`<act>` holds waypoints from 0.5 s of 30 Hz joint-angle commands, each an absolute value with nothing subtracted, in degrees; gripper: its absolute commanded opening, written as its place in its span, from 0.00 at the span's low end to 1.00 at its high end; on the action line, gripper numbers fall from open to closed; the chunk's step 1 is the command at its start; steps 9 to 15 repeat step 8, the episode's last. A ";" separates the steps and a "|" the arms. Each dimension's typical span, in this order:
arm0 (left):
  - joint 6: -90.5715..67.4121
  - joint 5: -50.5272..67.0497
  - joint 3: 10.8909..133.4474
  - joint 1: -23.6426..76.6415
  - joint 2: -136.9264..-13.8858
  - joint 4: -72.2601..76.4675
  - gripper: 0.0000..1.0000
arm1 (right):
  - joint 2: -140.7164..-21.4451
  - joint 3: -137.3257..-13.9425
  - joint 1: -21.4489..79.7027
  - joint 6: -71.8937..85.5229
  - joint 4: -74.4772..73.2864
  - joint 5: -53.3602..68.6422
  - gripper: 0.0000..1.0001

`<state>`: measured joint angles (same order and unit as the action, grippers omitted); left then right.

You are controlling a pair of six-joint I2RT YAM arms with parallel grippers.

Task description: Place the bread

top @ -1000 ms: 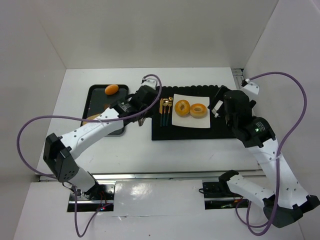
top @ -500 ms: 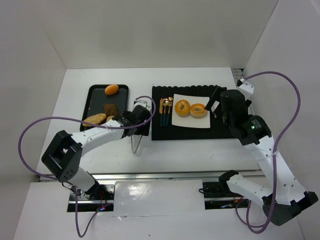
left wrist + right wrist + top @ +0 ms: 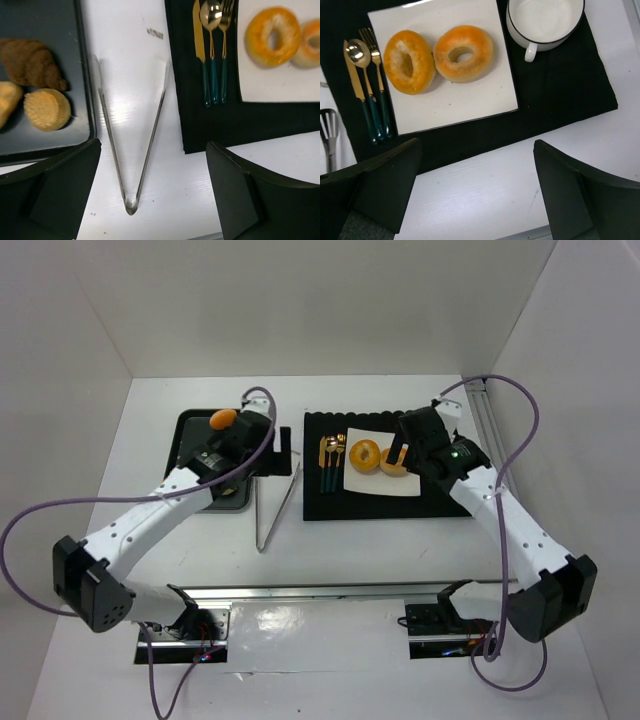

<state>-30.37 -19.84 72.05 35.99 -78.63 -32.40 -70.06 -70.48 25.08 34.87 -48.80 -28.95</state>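
Observation:
Two golden ring-shaped breads (image 3: 409,61) (image 3: 464,52) lie side by side on a white square plate (image 3: 455,107), which sits on a black mat (image 3: 560,95). In the top view the left bread (image 3: 364,455) shows whole, while my right arm partly covers the right bread (image 3: 397,466). Above the plate's right side hangs my right gripper (image 3: 405,445), open (image 3: 475,195) and holding nothing. My left gripper (image 3: 258,448) is between the tray and the mat, open (image 3: 155,200) and empty. Metal tongs (image 3: 132,150) lie spread on the table beneath it.
A dark tray (image 3: 45,135) on the left holds a brown croissant (image 3: 30,62), a small round bun (image 3: 47,109) and an orange oval bun (image 3: 222,419). Gold and teal cutlery (image 3: 212,50) lies on the mat left of the plate. A white cup (image 3: 545,20) stands at the mat's far right.
My left gripper opened and let go of the tongs, which now lie on the table, and drew back toward the tray. My right arm swung left over the plate.

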 commanded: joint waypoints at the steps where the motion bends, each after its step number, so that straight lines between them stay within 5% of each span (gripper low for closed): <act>1: -31.81 -16.62 73.83 32.44 -73.93 -36.04 1.00 | -71.46 -70.66 24.70 36.04 -49.31 -29.44 1.00; 15: -32.43 -8.45 71.37 24.97 -68.99 -36.56 1.00 | -72.69 -67.42 24.70 36.04 -48.26 -29.97 1.00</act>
